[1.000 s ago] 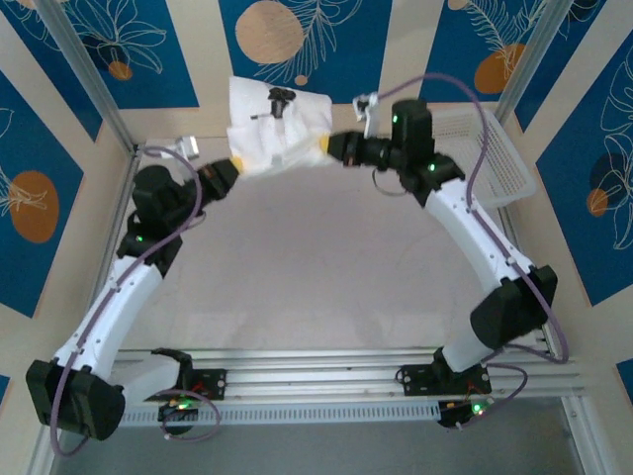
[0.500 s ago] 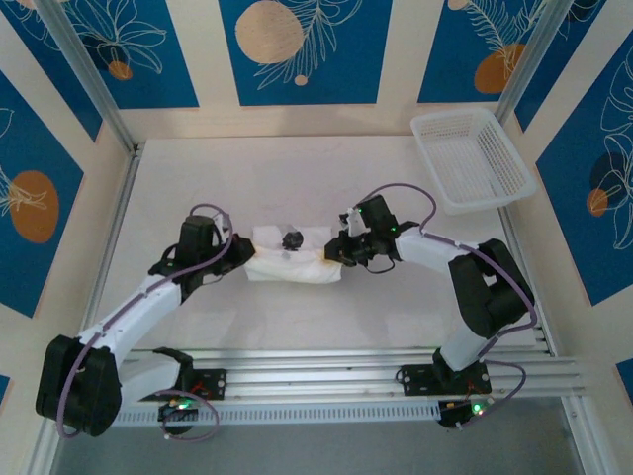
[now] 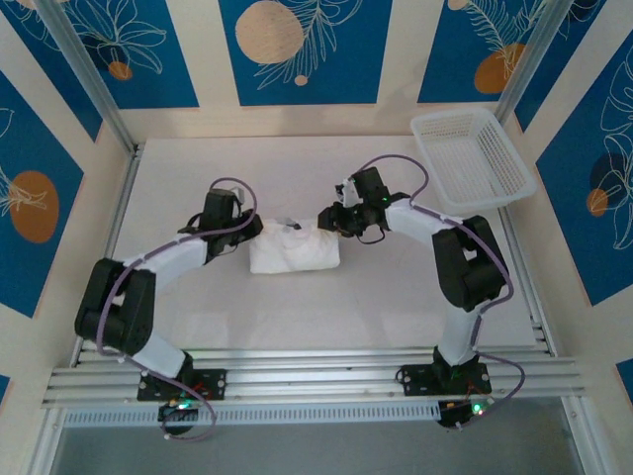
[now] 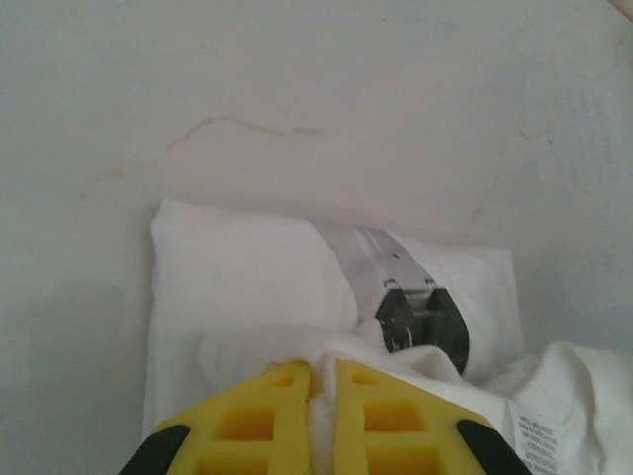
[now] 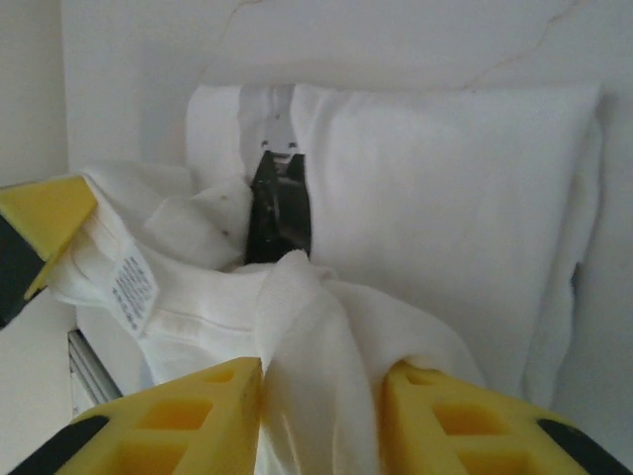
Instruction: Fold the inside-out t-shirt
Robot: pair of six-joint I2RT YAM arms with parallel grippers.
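Jaws of the left gripper (image 4: 315,381) clamp the t-shirt (image 4: 247,287); those of the right gripper (image 5: 321,396) stand parted around its fold.

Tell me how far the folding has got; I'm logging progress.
Done: the white thin cloth t-shirt with a grey and black print lies as a compact folded bundle mid-table. In hand: the left gripper is pinched shut on its edge; the right gripper has its fingers apart around a fold. Remaining: both letting go and pulling clear.
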